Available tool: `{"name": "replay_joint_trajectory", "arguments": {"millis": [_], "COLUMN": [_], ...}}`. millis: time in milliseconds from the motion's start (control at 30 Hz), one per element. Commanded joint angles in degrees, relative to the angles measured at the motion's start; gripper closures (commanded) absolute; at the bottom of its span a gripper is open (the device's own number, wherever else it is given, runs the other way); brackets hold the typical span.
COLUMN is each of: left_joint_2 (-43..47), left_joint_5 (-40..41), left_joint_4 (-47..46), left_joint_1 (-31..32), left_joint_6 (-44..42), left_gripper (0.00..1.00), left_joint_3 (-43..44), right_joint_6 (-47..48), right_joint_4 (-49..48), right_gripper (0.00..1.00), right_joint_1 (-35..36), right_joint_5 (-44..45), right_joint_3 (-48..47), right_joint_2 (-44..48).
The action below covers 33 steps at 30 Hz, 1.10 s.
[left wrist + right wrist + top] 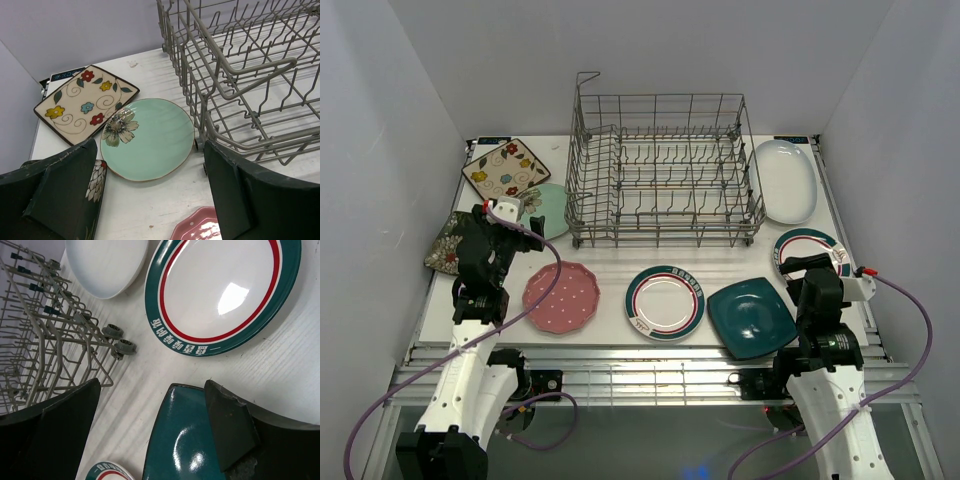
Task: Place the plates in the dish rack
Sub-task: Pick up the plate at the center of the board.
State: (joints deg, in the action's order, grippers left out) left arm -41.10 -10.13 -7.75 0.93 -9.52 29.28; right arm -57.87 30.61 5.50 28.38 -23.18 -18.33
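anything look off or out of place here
Nothing looks broken or spilled. The one oddity is the dark floral plate, which sits at the far left edge of the table and seems to overhang it.

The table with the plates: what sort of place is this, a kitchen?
Probably a lab test bench, not a kitchen: bare white walls, two bolted robot arms, a lone dish rack.

The left arm (pixel 470 330) at eight o'clock and right arm (pixel 832 345) at four both reach toward twelve, left gripper (pixel 150 145) and right gripper (pixel 152 385) angled down, jaws spread wide.
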Motion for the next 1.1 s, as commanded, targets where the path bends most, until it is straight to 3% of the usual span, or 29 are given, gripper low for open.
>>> {"name": "replay_joint_trajectory", "arguments": {"millis": [0,167,300,600,1067], "left_joint_2": [0.7,1.5,1.5,0.8,-0.2], "left_joint_5": [0.2,1.3,1.4,2.5,3.9], "left_joint_4": [-0.6,-1.0,-1.0,-1.0,-1.3], "left_joint_1": [-0.1,-0.1,-0.1,-0.1,-0.1], "left_joint_6": [-0.2,-0.1,-0.2,-0.2,-0.2], "left_gripper": [0.02,0.02,0.02,0.02,0.02], "left_joint_3": [0.6,0.3,0.3,0.3,0.5], "right_joint_6": [-4.3,-15.7,-18.0,-23.1,-33.1], "right_joint_4": [1.3,8.1,7.4,6.3,2.9], "right_gripper": [0.1,0.09,0.1,0.1,0.08], "right_joint_1": [0.0,0.0,0.0,0.0,0.0], "right_joint_5": [4.3,8.2,7.5,6.0,9.0], "right_joint_3": [-1.9,-2.0,-0.6,-1.6,1.9], "right_joint_2": [-0.1,-0.6,-1.0,-14.0,-18.8]}}
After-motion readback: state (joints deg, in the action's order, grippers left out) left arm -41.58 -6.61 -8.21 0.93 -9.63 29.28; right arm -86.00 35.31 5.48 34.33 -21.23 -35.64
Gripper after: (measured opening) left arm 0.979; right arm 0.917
